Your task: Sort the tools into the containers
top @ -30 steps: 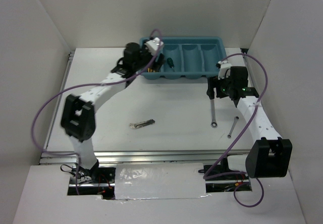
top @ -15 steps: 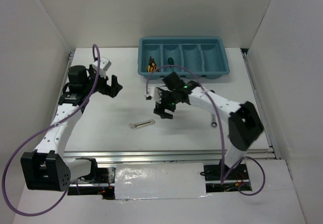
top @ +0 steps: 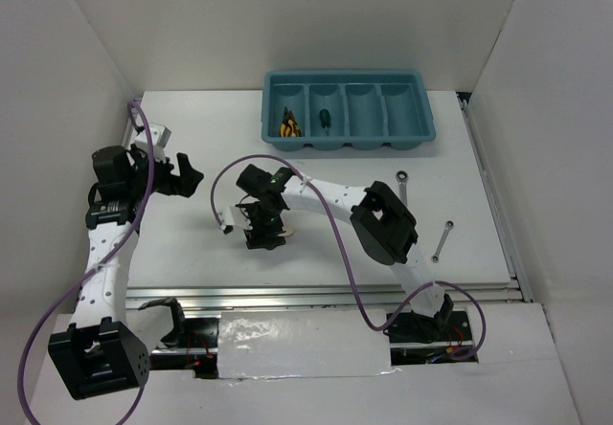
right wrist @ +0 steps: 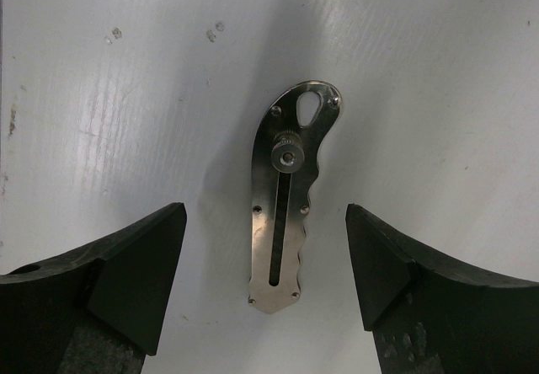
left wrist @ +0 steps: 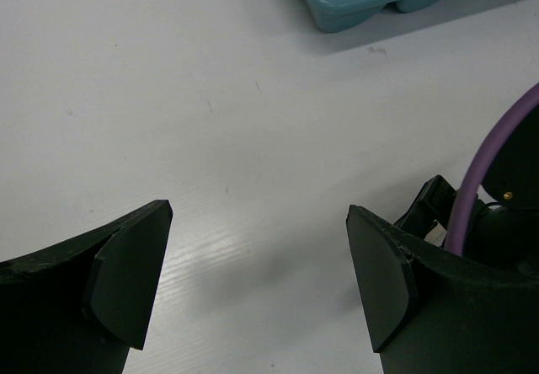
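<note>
From above, my left gripper (top: 188,177) hangs over the left side of the white table (top: 211,128). My right gripper (top: 264,231) reaches across to the middle of the table, pointing down. The teal-blue plastic tray with four long pockets (top: 347,75) sits at the far edge. The yellow-handled pliers (top: 287,126) lie in its left end pocket. The stubby green-handled screwdriver (top: 326,117) lies in the next one. A long silver wrench (top: 404,181) and a thin silver metal stick (top: 442,241) lie on the table to the right.

My left wrist camera shows my left fingers (left wrist: 126,281) spread wide apart. Only bare table is between them.

My right wrist camera shows my right fingers (right wrist: 139,277) spread wide too. A flat silver metal piece with a slot and a small knob (right wrist: 288,197) lies on the table between them. It touches neither finger.
</note>
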